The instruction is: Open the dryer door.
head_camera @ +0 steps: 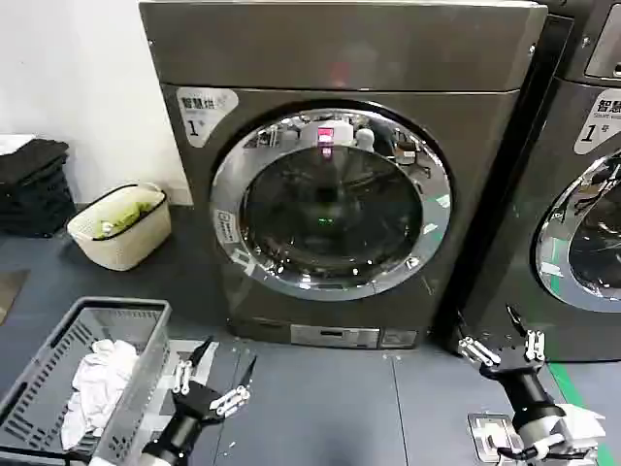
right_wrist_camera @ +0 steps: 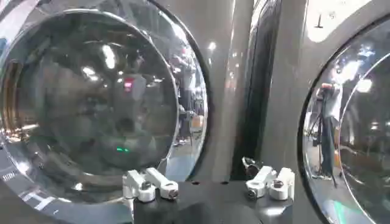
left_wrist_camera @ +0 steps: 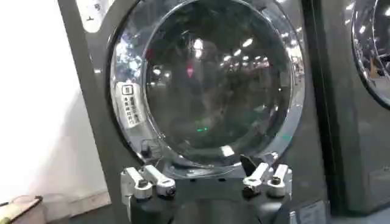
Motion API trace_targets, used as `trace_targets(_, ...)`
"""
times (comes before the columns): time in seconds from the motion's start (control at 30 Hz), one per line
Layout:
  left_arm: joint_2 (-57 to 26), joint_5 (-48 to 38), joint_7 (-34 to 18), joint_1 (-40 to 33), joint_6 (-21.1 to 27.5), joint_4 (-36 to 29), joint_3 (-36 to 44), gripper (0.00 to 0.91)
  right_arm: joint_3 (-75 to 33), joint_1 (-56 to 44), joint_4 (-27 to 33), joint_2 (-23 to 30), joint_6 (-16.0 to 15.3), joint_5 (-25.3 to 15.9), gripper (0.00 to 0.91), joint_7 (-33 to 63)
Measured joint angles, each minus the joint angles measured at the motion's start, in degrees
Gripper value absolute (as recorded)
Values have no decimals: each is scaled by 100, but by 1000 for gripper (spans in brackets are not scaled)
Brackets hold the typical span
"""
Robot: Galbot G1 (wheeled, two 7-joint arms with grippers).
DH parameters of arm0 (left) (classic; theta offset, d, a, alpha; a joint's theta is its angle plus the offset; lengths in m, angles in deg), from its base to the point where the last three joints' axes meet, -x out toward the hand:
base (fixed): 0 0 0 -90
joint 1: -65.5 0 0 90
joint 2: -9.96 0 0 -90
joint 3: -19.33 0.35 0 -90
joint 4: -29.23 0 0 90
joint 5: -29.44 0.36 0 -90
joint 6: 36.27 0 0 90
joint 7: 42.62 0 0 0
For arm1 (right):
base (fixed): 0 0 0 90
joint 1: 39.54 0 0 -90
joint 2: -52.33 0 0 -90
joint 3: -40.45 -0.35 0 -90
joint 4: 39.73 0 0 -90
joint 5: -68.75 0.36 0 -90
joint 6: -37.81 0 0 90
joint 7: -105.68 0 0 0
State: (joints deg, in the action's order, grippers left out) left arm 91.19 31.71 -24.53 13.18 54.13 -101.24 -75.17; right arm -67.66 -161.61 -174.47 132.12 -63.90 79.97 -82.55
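- Ahead of our two pincers, the dryer door (head_camera: 330, 202) sits shut, flush against the machine's front, its chrome rim ringing the dark glass.
- We see our left pincer (head_camera: 213, 381) low over the grey floor (head_camera: 330, 408), its fingers spread apart with nothing between them; the door is above and beyond it, well apart.
- From the left wrist view, the left pincer (left_wrist_camera: 206, 181) faces the door (left_wrist_camera: 207, 79) squarely, and the door's lower rim lies just beyond the fingertips.
- Our right pincer (head_camera: 503, 351) hangs released too, fingers splayed and gripping nothing, below the dark gap between the dryer and a second machine (head_camera: 582, 175).
- From the right wrist view, the right pincer (right_wrist_camera: 208, 184) points at that gap.
- Beside the left pincer, on its outer side, a grey basket (head_camera: 58, 364) holds white cloth (head_camera: 97, 383).
- Farther off that way sits a cream basket (head_camera: 118, 228).
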Motion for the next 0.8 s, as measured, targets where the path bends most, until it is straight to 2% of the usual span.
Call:
trace_targets(0.07,0,0,2,1,0,-7,1,907,2,10,16,-5,100,8,907,-57)
trace_targets(0.43,-29,0,8,64,13,-110,6,907,138,244,226,-337,204,250,907,-144)
trace_targets(0.8,-65,-13,17,162,37,-217,4,907,628,701,620,-1091,440,754,907,-369)
